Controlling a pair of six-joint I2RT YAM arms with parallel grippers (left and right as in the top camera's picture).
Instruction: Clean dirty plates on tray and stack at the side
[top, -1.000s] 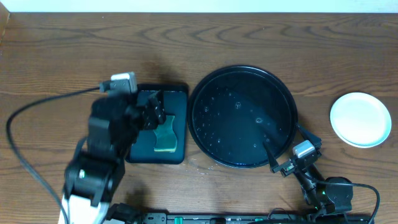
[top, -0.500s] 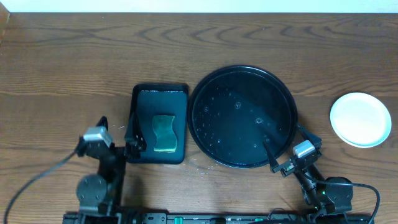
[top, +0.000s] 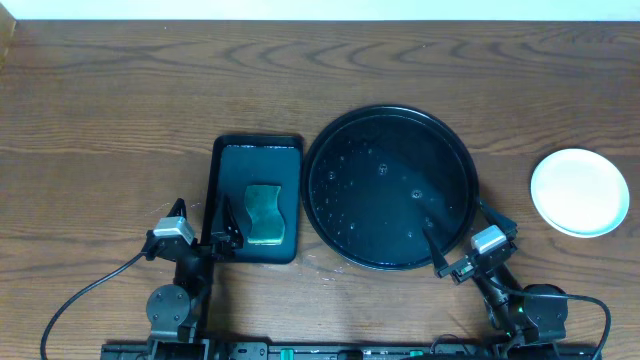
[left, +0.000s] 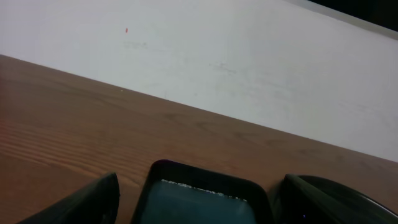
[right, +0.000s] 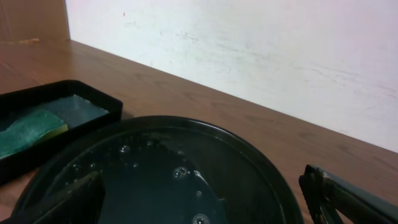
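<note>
Round black tray (top: 392, 109) carries scattered water droplets (top: 383, 170); the pale plate (top: 579, 192) sits on the bench (top: 120, 100), well right of it. Sponge (top: 264, 213) lies in the teal tray (top: 230, 170). Left pincer (top: 221, 222) and right pincer (top: 455, 218) both spread apart

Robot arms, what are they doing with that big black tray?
Nothing is held now. The left tool and right tool sit open and empty at the front of the table. The black tray holds only water drops. A white plate sits on the table to its right; a sponge lies in the small teal tray.
</note>
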